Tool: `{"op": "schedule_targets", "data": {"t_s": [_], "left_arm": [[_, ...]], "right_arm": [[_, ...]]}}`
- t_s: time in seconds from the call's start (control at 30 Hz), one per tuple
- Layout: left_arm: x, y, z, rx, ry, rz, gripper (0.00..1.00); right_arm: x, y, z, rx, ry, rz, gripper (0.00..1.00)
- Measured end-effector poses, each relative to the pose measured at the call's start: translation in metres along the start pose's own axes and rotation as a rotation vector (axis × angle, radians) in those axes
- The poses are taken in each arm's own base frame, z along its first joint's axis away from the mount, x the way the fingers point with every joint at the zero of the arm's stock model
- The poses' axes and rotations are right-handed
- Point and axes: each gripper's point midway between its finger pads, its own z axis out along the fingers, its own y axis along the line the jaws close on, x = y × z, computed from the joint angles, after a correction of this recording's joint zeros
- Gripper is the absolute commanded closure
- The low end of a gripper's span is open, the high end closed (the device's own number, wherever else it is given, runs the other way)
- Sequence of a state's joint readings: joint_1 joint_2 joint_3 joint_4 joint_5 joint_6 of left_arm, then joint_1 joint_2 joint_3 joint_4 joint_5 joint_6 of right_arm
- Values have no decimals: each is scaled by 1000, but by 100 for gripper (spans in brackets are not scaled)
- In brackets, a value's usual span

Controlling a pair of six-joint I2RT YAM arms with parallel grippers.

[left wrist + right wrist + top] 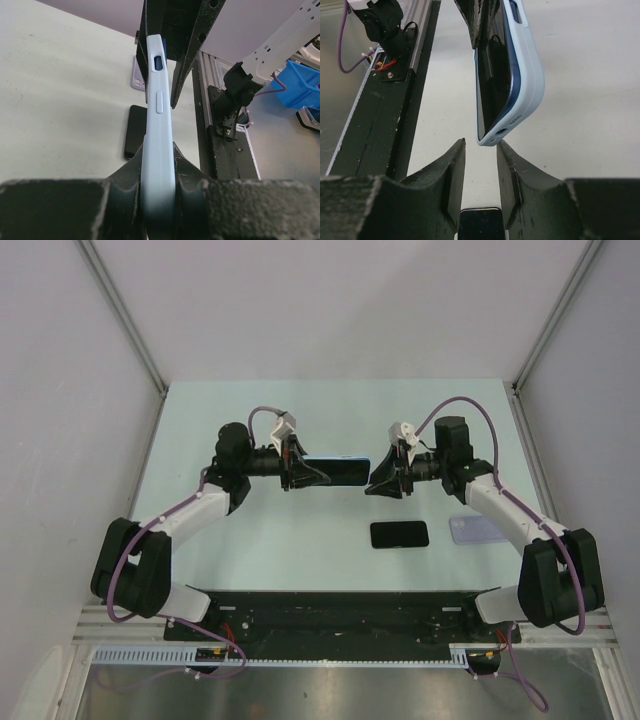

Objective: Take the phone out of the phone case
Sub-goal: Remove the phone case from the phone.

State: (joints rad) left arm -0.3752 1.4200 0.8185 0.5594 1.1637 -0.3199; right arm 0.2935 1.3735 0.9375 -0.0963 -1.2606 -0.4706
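From above, you have your left hand [312,473] pinching one end of the light blue phone case [340,471], which it holds up off the surface [250,540] between the 2 arms, lying lengthwise toward your right hand [378,481] at its other end. A black phone [399,534] lies flat on the surface nearer the bases, and a pale purple case [478,530] lies to its right, apart from it. On your left wrist camera, the 2 fingers are pressed against the faces of the phone case [156,100], which stands edge-on to the lens with its side buttons showing. On your right wrist camera, your right hand's [480,165] fingers stand spread with a gap between them, gripping nothing. The free end of the case [530,85] sits right at the mouth of that gap, close to 1 fingertip; you cannot tell whether it touches. The phone [492,80], dark-screened with a dark blue rim, is seated inside the case.
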Motion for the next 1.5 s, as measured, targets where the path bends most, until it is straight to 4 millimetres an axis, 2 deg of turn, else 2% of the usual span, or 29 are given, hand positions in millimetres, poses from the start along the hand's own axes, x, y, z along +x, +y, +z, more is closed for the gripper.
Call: {"op": "schedule_targets", "data": {"t_s": [0.57,0.87,1.5], "left_arm": [[2,-3,2,16,5,-13,100],[3,-5,2,28,5,-10,100],[10,-8,3,69,24,-21,100]], "right_arm": [[5,5,5,-39,-3,24,70],[4,6,6,-45,-6,24,77],[14,8,7,-66,15,-86,85]]}}
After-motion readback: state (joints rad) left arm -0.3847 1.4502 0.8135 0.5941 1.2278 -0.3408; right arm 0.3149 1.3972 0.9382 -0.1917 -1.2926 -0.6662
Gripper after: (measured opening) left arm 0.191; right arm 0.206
